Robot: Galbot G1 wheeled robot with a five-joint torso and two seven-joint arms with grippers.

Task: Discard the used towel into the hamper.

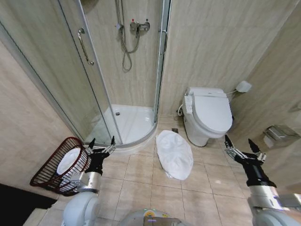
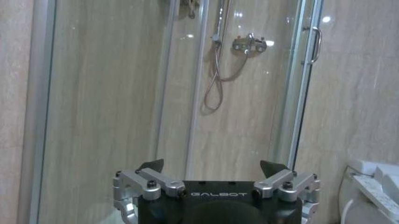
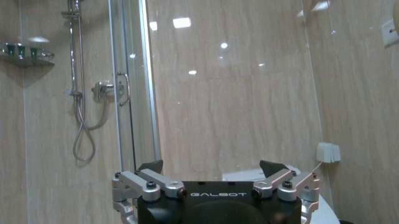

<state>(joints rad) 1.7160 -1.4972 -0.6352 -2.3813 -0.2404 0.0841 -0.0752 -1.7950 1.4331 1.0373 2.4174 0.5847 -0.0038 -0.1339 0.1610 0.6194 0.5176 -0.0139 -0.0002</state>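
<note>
Evenly bright, warm, lit from overhead. Strong wide-angle bend at head-view edges: shower door (image 1: 89, 80) and walls curve. Soft shadow under toilet (image 1: 207, 115), darker patch at lower-left corner. Ceiling-light glare spots on tiled wall (image 3: 237, 84) and glass (image 2: 299, 56). Wrist views slightly soft; no motion blur.

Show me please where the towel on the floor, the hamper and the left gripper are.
towel (image 1: 174, 154), head view, middle of the white cloth on the floor tiles.
hamper (image 1: 47, 168), head view, its woven side wall.
left gripper (image 1: 100, 145), head view, midway between its open fingertips.
</note>
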